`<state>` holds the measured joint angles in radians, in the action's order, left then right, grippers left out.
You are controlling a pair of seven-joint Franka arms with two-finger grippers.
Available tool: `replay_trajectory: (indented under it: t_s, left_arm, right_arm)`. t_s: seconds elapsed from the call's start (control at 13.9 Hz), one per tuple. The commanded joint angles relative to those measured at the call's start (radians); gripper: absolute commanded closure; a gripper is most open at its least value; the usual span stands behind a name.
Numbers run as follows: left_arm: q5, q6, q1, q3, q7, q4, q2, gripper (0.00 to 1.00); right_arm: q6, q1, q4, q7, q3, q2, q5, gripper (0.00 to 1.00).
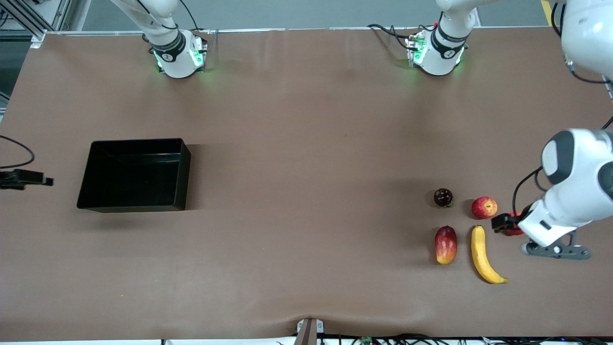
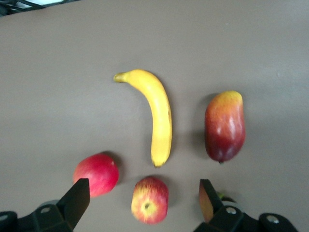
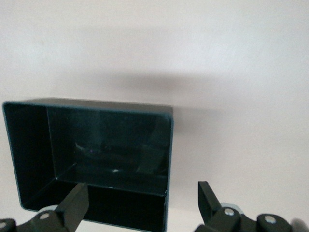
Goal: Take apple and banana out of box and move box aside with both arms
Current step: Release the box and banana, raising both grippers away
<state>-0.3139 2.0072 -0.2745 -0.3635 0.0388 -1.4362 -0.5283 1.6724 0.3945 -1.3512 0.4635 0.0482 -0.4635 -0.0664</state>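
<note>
The black box (image 1: 134, 175) rests toward the right arm's end of the table, with nothing in it. My right gripper (image 3: 140, 193) is open just outside one of the walls of the box (image 3: 96, 159), holding nothing. At the left arm's end lie the banana (image 1: 483, 254), mango (image 1: 446, 244), apple (image 1: 484, 207) and dark maroon fruit (image 1: 443, 197). The round red fruit (image 1: 513, 233) is partly hidden by my left gripper (image 1: 503, 223). That left gripper (image 2: 143, 188) hangs open, the apple (image 2: 150, 199) showing between its fingers, the round red fruit (image 2: 96, 173) beside one finger.
The brown table mat (image 1: 306, 191) stretches wide between the box and the fruits. The banana (image 2: 155, 113) and mango (image 2: 224, 126) lie side by side, nearer to the front camera than the apple. The arm bases (image 1: 177, 55) stand along the back edge.
</note>
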Motion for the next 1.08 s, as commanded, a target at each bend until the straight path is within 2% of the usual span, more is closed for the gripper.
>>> replay_trajectory:
  t_s: [0.0, 0.22, 0.43, 0.5, 0.65, 0.79, 0.86, 1.01]
  left_arm:
    - [0.019, -0.07, -0.006, -0.005, -0.007, -0.033, 0.103, 0.0]
    - [0.019, -0.143, -0.005, -0.041, 0.003, -0.026, 0.177, 0.0]
    - [0.018, -0.217, -0.008, -0.051, -0.003, 0.046, 0.197, 0.0]
    - [0.028, -0.234, -0.008, -0.054, -0.005, 0.046, 0.217, 0.0]
    - [0.093, -0.286, -0.002, -0.046, 0.004, 0.043, 0.277, 0.0]
    - [0.114, -0.356, -0.003, -0.051, 0.001, 0.045, 0.313, 0.0]
    - [0.122, -0.381, -0.002, -0.049, 0.003, 0.045, 0.347, 0.0]
    - [0.125, -0.453, 0.001, -0.049, 0.007, 0.039, 0.393, 0.0]
  right_arm:
    - [-0.026, -0.037, 0.128, 0.006, -0.001, -0.003, 0.04, 0.0]
    - [-0.023, -0.06, 0.162, 0.007, 0.005, 0.043, 0.017, 0.0]
    - [-0.026, -0.123, 0.19, -0.006, 0.041, 0.069, 0.002, 0.0]
    - [-0.031, -0.172, 0.193, -0.038, 0.039, 0.095, 0.014, 0.0]
    - [-0.066, -0.232, 0.188, -0.229, 0.041, 0.133, 0.042, 0.0]
    - [-0.2, -0.305, 0.175, -0.372, 0.042, 0.179, 0.133, 0.0]
    - [-0.236, -0.325, 0.132, -0.396, 0.044, 0.207, 0.146, 0.0]
    - [-0.212, -0.335, -0.036, -0.398, 0.045, 0.326, 0.142, 0.0]
